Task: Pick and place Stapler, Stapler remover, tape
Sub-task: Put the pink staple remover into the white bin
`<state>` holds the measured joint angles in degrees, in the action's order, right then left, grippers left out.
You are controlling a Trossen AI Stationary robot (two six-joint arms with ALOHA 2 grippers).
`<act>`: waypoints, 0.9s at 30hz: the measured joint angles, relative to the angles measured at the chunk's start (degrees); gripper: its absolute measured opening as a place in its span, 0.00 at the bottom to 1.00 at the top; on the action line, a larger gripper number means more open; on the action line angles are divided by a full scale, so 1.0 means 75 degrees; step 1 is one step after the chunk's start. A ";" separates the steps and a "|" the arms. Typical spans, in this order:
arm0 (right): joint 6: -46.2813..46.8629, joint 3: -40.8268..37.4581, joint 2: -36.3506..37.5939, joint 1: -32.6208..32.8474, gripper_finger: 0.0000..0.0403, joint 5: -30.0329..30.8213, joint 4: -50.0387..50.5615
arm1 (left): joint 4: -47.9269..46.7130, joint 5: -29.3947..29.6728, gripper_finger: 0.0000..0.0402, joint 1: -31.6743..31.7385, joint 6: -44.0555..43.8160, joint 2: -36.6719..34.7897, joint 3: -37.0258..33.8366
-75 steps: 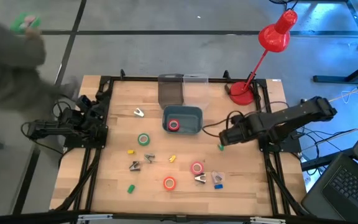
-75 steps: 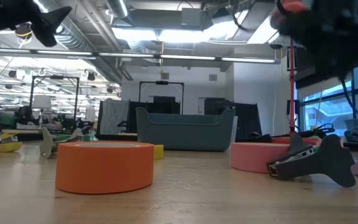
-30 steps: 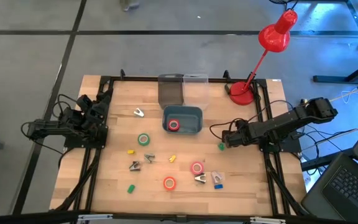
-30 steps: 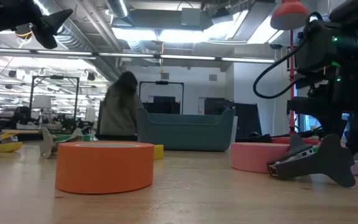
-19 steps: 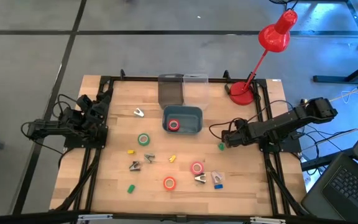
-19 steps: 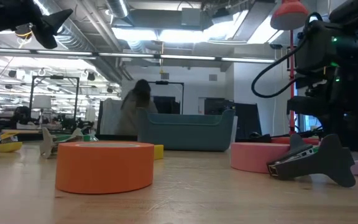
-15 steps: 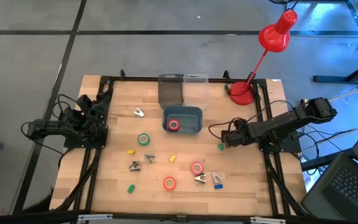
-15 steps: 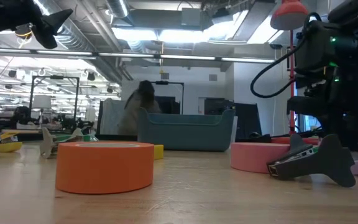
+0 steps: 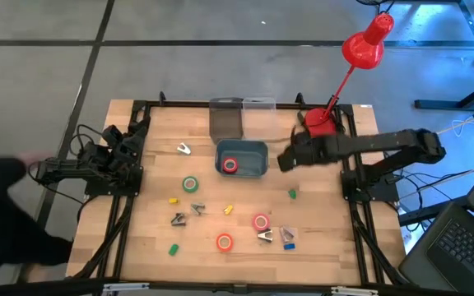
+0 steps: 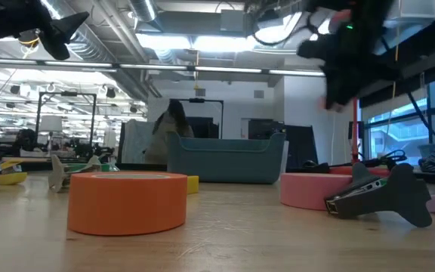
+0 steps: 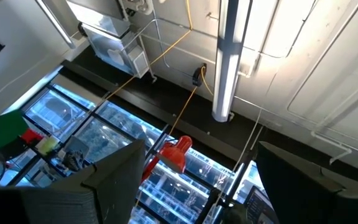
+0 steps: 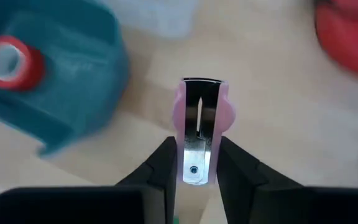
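My right gripper (image 9: 285, 161) hovers just right of the blue bin (image 9: 243, 148), shut on a pink stapler remover (image 12: 201, 102). One red tape roll (image 9: 230, 165) lies inside the bin. On the table lie a green tape roll (image 9: 190, 184), two red tape rolls (image 9: 260, 221) (image 9: 224, 242) and other stapler removers (image 9: 184, 149) (image 9: 265, 236) (image 9: 178, 219). My left gripper (image 9: 127, 138) is parked at the left edge, pointing up, fingers open (image 11: 197, 155). My right gripper pinches the pink stapler remover between its two fingers (image 12: 165, 163), on the sides of its metal end (image 12: 194, 158). The pink end (image 12: 201, 93) sticks out ahead of the fingertips. The fingers slant down from the table's right. The remover is lifted clear of the table.
A clear container (image 9: 241, 119) stands behind the bin and a red desk lamp (image 9: 323, 122) at the far right corner. Small green (image 9: 292, 194), yellow (image 9: 227, 209) and blue (image 9: 287, 238) blocks lie scattered. A person (image 9: 2, 214) shows off the table's left side.
My right gripper has risen from the table by the small green block and swung toward the far left, up to the bin's right side, carrying the pink stapler remover. A person walks through the room behind the table.
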<state>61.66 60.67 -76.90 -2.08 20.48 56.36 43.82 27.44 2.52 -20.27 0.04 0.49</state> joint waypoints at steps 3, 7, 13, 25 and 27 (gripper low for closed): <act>-0.1671 0.0340 0.0000 -0.0996 0.21 -0.0783 -0.1030 | -0.0073 0.0003 0.74 0.0000 0.0000 0.0002 0.0000; -0.2840 0.0568 -0.0146 -0.2399 0.21 -0.1699 -0.2006 | -0.0073 0.0000 0.74 0.0000 0.0000 -0.0001 0.0000; -0.4114 0.1499 -0.1425 -0.3576 0.21 -0.3218 -0.2345 | -0.0082 0.0011 0.74 0.0001 0.0116 0.0000 0.0000; -0.6238 0.5657 -0.5525 -0.4115 0.21 -0.3476 -0.0110 | -0.0091 0.0210 0.74 0.0003 0.0204 -0.0001 0.0000; -0.6494 0.6061 -0.6009 -0.4201 0.21 -0.3470 0.0158 | -0.0095 0.0209 0.74 0.0003 0.0204 0.0001 0.0000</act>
<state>12.96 106.13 -121.97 -33.59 -5.54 57.54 43.10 29.01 2.55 -18.74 0.04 0.49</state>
